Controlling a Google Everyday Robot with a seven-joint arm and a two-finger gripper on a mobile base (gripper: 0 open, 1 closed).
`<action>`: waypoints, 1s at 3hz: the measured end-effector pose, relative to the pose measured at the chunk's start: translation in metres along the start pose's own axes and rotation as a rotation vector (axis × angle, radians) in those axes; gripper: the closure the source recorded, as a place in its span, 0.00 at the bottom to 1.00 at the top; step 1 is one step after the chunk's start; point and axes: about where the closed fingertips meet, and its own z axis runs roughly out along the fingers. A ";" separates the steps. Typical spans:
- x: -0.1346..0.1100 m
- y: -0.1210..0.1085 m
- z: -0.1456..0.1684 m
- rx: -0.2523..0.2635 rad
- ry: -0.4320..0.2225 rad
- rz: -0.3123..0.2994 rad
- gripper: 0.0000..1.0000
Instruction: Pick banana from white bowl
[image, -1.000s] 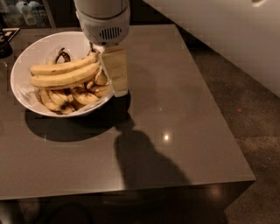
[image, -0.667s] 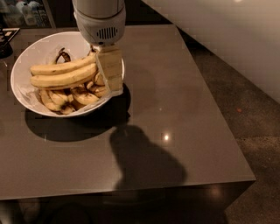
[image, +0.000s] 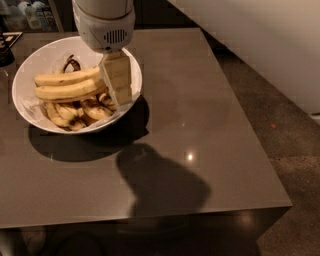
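Observation:
The white bowl (image: 30, 65) stands at the table's back left. Two long yellow bananas lie across it side by side. The thicker, lower one is the banana (image: 67, 92); the slimmer one (image: 62, 77) lies just behind it. Short brown-spotted bananas (image: 75, 111) lie underneath. My gripper (image: 118, 82) hangs from above over the bowl's right side, at the right ends of the two long bananas and hiding their tips. I cannot tell whether it touches them.
The bowl sits on a dark brown table (image: 200, 115) whose front and right edges drop to a dark floor (image: 280, 125). A pale wall (image: 270, 40) runs along the right. Dark objects (image: 6, 47) stand at the table's far left edge.
My gripper has moved a little left and lower, from the bowl's right rim further in over the bowl toward the long bananas' right ends. The bananas have not moved.

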 end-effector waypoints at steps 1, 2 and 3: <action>0.001 0.000 -0.001 0.007 0.006 0.004 0.00; -0.009 -0.001 0.011 -0.029 -0.007 0.014 0.00; -0.016 -0.003 0.022 -0.063 -0.018 0.015 0.03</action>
